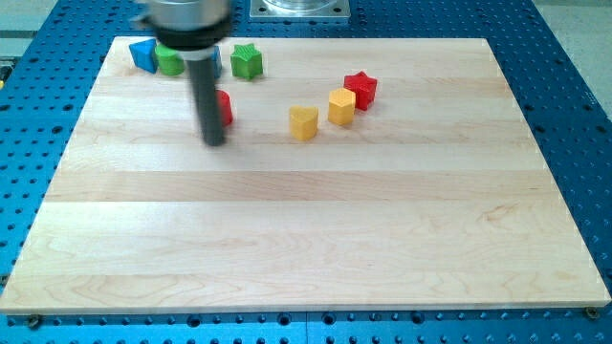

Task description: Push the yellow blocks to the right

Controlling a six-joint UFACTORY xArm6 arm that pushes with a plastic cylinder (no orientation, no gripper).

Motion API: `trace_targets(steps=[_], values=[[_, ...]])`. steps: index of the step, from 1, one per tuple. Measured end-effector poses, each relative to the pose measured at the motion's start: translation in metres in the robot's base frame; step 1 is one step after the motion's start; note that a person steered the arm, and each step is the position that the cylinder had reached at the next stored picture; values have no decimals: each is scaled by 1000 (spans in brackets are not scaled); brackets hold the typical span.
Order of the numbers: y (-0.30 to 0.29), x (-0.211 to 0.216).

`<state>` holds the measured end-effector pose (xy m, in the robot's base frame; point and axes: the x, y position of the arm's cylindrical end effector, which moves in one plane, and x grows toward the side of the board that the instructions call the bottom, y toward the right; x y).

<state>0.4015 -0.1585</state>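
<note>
Rig: single arm ending in a straight dark rod, no jaws on it, so nothing to report as open, closed or gripping. The rod's tip (pixel 213 141) sits on the pale wooden board (pixel 306 239) in its upper-left area.

Task blocks: the yellow heart-shaped block (pixel 303 123) lies near the board's upper middle, well to the view's right of the tip and apart from it. The yellow block with a roughly hexagonal top (pixel 341 106) sits just up and right of the heart block, close to it; whether they are apart by a gap is clear enough, a thin strip of wood shows between them. The red star-shaped block (pixel 361 89) is right beside that second yellow block, at its upper right, looking like it touches it.

Other blocks: a red block (pixel 225 107), shape mostly hidden, sits directly behind the rod, just right of the shaft above the tip. A green star-shaped block (pixel 247 61) is near the top edge. A blue block (pixel 143 54) and a green round-looking block (pixel 170 62) sit together at the top-left corner, partly hidden by the arm's body. A sliver of another blue block (pixel 216 60) shows right of the rod.

The board lies on a blue perforated table (pixel 574 115).
</note>
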Motion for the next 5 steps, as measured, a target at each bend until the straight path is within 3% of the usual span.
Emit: trace_targets(steps=[1,3,4,5], values=[[-6,-23],[131,-34],[100,-23],[208,-2]])
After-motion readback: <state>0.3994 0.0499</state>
